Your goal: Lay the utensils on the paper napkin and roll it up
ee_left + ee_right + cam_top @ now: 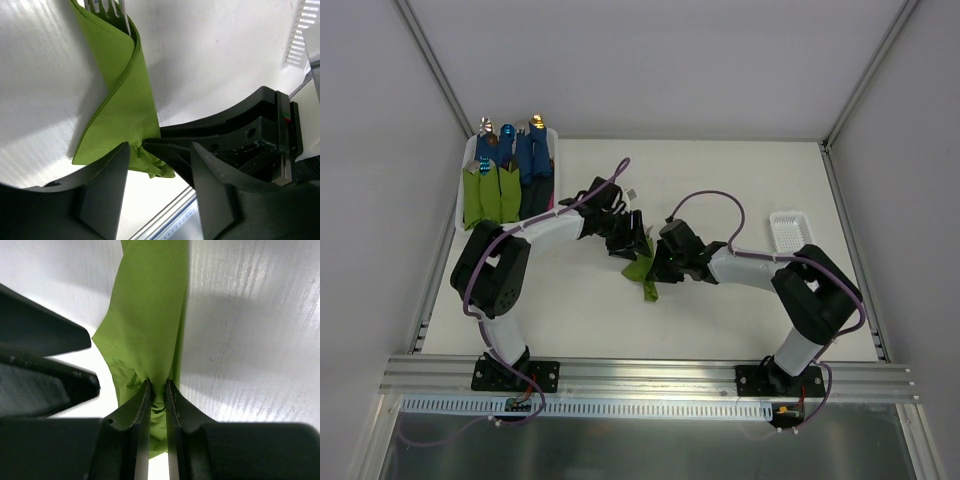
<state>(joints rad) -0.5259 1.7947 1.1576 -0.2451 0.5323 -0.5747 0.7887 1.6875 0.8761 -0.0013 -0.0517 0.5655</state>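
Materials and finishes as recorded.
Found paper napkin (120,90) thin, matt, creased; fork tines (123,14) shiny metal; table (250,315) white, matt, faintly ribbed; right gripper (158,389) matt black plastic.

Lime-green paper napkin (122,95), folded over and crumpled at one end, wraps silver fork tines (107,7).

Utensils (107,6): I see fork tines only, cut by left wrist view's top edge; handles hidden inside paper napkin (122,95) fold; piece count unreadable. Napkin lower corner hidden behind left gripper (159,200) finger. Overhead, left gripper and right gripper (660,262) cover most of napkin. Bin (466,160) contents look like green and blue napkin rolls with shiny ends.
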